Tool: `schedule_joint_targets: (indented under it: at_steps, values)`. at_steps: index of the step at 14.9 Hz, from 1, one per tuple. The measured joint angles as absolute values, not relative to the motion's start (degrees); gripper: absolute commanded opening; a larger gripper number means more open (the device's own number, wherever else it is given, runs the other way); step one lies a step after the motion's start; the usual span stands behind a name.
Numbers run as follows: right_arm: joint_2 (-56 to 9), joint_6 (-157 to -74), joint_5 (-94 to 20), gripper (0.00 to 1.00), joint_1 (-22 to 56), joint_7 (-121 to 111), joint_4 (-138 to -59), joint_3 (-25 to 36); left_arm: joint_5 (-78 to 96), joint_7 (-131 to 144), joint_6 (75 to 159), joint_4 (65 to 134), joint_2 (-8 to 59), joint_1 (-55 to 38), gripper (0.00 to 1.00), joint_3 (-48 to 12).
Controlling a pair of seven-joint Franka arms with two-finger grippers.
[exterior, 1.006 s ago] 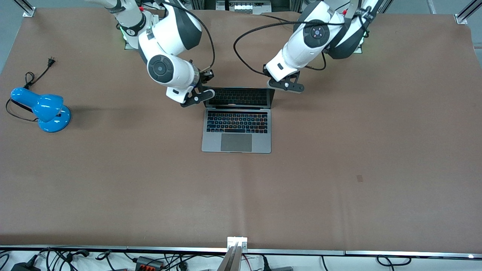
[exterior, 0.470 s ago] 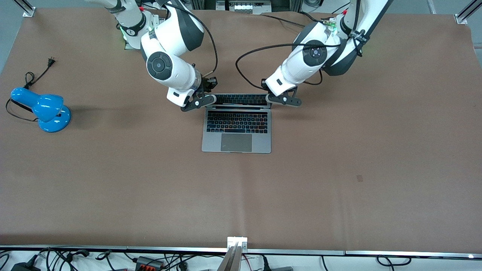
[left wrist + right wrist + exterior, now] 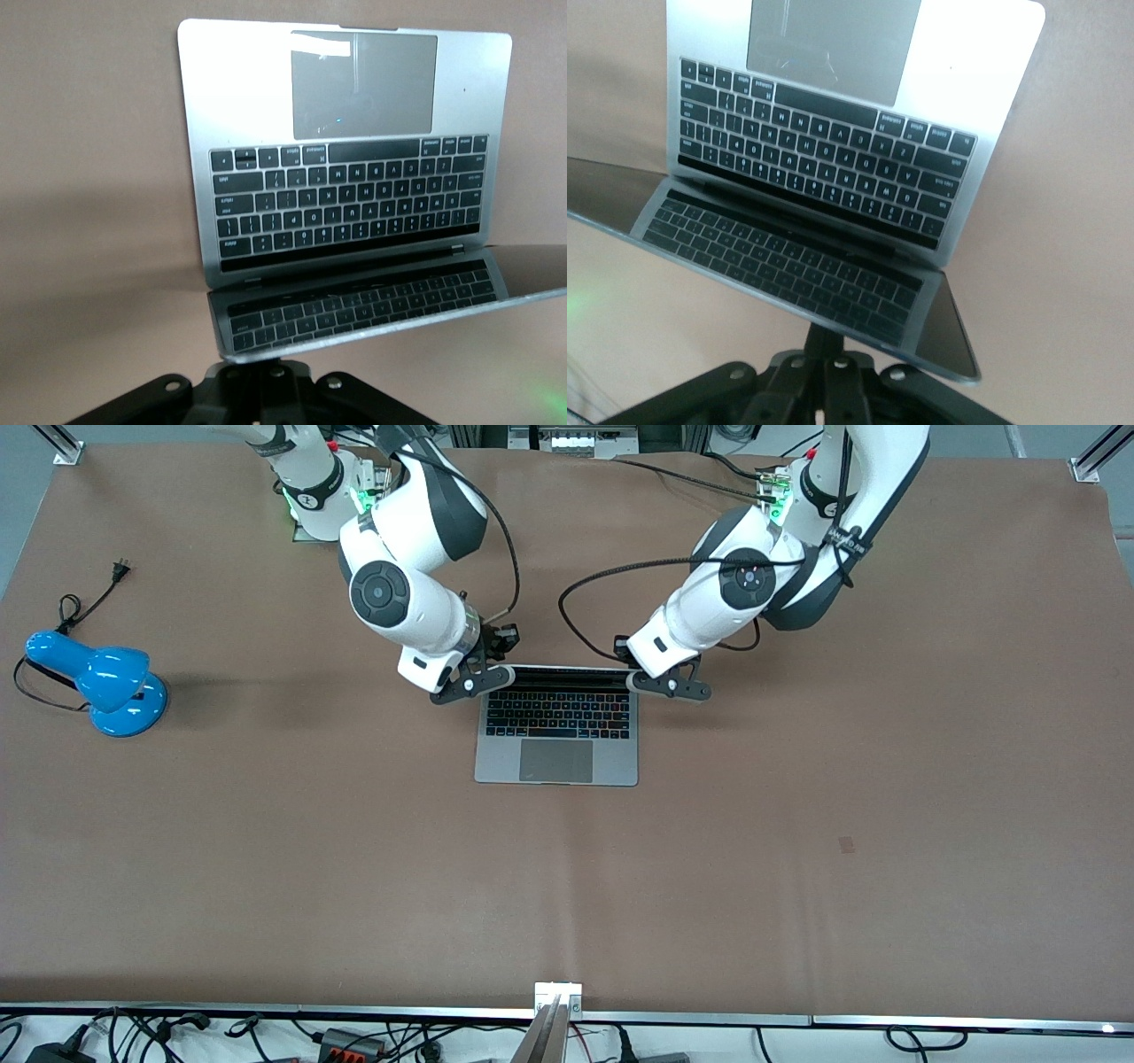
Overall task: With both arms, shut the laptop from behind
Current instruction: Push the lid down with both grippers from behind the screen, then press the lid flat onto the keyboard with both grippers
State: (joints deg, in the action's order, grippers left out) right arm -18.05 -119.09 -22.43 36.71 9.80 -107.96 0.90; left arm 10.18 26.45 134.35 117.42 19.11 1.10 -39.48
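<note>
Front view shows the right gripper (image 3: 472,682) pressed against the top edge of the laptop's (image 3: 556,735) lid at the corner toward the right arm's end of the table; its fingers look drawn together, holding nothing, with the dark finger bar lying along the lid's edge; the left gripper (image 3: 669,685) sits the same way at the lid's corner toward the left arm's end, fingers likewise drawn together and empty; between the two, the lid shows only as a thin dark strip above the keyboard, standing nearly upright behind the base; in the left wrist view the gripper's black fingers (image 3: 266,390) meet the lid's edge just above them, and the dark screen reflects the keys; the right wrist view gives the same picture, the fingers (image 3: 824,376) touching the lid's rim while the screen stands nearly upright behind the keyboard and trackpad; the laptop stands near the middle of the brown table (image 3: 797,850), its base flat and open toward the front camera; well apart from it, toward the right arm's end, a blue desk lamp (image 3: 97,682) rests with its black cord (image 3: 84,607) trailing loose.
</note>
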Motion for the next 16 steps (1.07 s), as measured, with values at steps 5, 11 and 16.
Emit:
schedule_joint_targets:
  at_steps: [5,11,16]
  values:
    - [-23.0,-121.6,-22.4,0.00,36.6,9.8,-104.0,1.4,7.2,26.5,134.4,113.5,23.8,1.1,0.00,-37.5]
    - [-28.7,-122.8,-22.4,0.00,36.2,9.8,-99.8,3.2,0.7,29.0,134.8,108.6,31.4,0.9,0.00,-35.8]
    - [-33.1,-124.2,-22.1,0.00,36.1,9.8,-97.1,3.7,-2.3,31.1,137.4,106.5,35.7,-0.2,0.00,-35.6]
